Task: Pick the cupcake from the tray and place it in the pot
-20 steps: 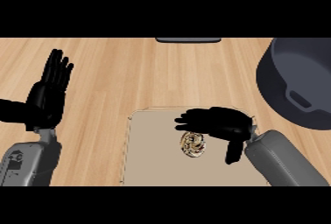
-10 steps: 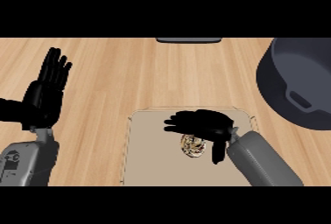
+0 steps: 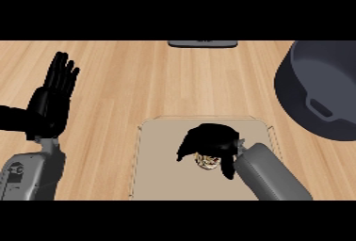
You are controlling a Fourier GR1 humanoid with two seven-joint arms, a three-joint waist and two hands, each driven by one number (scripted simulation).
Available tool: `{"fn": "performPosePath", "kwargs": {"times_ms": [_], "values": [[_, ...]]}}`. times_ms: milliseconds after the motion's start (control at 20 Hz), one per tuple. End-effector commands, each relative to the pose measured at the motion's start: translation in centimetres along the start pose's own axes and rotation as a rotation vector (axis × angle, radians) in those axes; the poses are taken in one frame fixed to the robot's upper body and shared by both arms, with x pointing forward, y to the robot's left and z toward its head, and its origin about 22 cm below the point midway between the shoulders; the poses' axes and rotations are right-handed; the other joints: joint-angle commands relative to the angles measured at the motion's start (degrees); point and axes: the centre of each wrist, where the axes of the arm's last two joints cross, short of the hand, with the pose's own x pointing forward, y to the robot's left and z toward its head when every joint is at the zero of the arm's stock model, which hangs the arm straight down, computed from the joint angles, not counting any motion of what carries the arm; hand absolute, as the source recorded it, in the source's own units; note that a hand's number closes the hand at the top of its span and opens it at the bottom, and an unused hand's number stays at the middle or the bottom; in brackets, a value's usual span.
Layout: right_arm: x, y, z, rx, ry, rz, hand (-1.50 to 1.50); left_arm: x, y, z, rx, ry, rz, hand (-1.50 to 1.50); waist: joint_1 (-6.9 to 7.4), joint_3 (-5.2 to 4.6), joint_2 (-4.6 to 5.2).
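Note:
The cupcake (image 3: 207,162), pale with brown markings, sits near the middle of the beige tray (image 3: 160,160) in the head view. My right hand (image 3: 208,139) lies right over it. Its fingers curl down round the cupcake's left and far sides and its thumb comes down on the right, so only the near part of the cupcake shows. The dark grey pot (image 3: 327,89) stands at the right edge, beyond the tray, with a handle facing the tray. My left hand (image 3: 52,101) rests open at the left, fingers up, away from the tray.
A dark flat object (image 3: 202,43) lies at the counter's far edge, top centre. Wooden counter (image 3: 139,84) stretches between the left hand, the tray and the pot.
My right hand has moved left and lower over the tray, from beside the cupcake to on top of it, and its fingers have curled round it. The left hand has stayed still.

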Motion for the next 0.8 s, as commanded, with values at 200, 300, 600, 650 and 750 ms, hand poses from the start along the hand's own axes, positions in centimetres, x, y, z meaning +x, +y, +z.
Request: {"fn": "performPosePath", "kwargs": {"times_ms": [200,300,600,650,750], "values": [[1.9,4.7,-1.1,-0.042,-0.127,0.033,1.50,0.0,0.9,-0.7,0.020,-0.019,-0.018,0.00,-0.38,0.63,0.77],[2.9,3.9,-1.6,-0.045,-0.117,0.053,1.50,-0.1,0.1,0.2,0.012,-0.015,-0.006,0.00,-0.37,0.63,0.67],[0.6,0.9,1.2,-0.181,-0.046,0.138,1.50,0.3,0.4,-0.2,0.007,0.004,-0.002,0.00,-0.34,0.63,0.71],[2.9,1.3,0.1,-0.243,-0.040,0.123,1.50,-0.8,-1.4,0.7,0.018,-0.012,-0.009,0.00,-0.73,0.62,0.58],[0.3,-1.1,-1.0,-0.312,0.318,0.041,1.50,-0.2,0.0,0.6,-0.008,0.004,-0.002,0.00,0.72,0.59,0.69]]}}
